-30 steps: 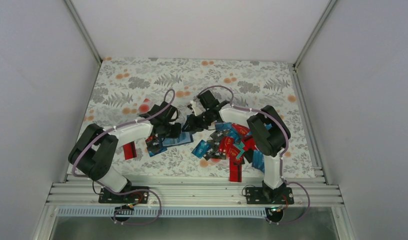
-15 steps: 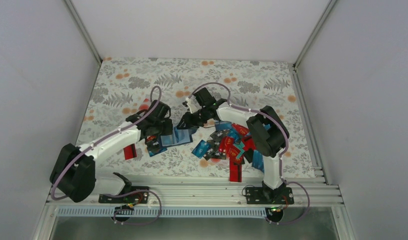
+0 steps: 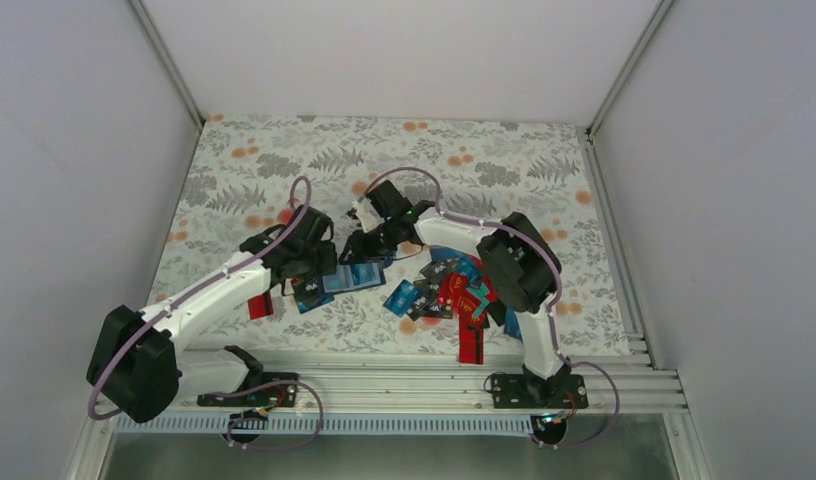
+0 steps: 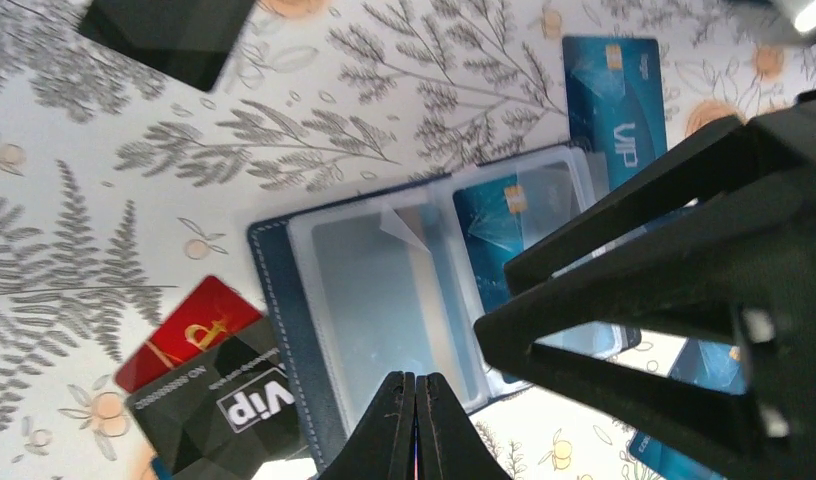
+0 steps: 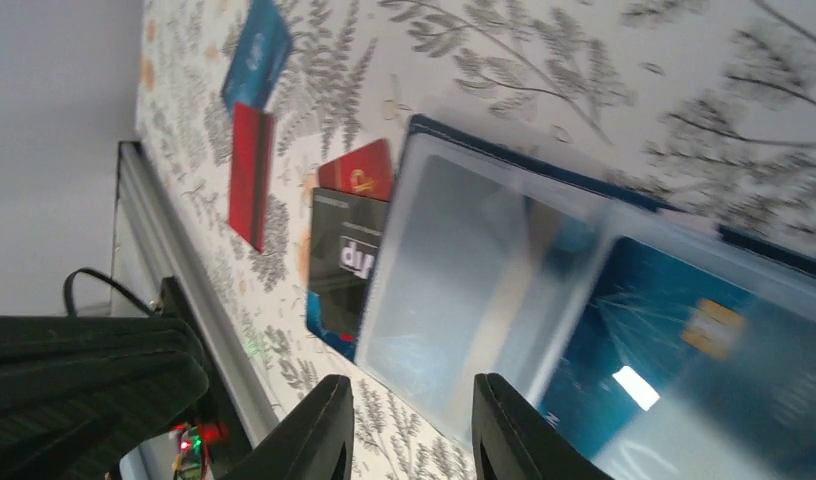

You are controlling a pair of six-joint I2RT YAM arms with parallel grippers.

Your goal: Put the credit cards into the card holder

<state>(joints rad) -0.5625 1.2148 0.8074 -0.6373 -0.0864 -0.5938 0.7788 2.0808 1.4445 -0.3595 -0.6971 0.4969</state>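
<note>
The holder lies open, with a blue card in the sleeve nearer the loose pile. A red card and a black card sit at its far corner. The left gripper is clenched empty over the holder's edge, and the right gripper hangs above the holder, jaws apart, grasping nothing.

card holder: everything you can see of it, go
The card holder lies open and flat on the floral cloth: navy cover with pale stitching, clear plastic sleeves inside. One sleeve is empty; the next holds a teal card with a gold chip. A black VIP card abuts its edge. The left tool, shut, is at its near edge.
</note>
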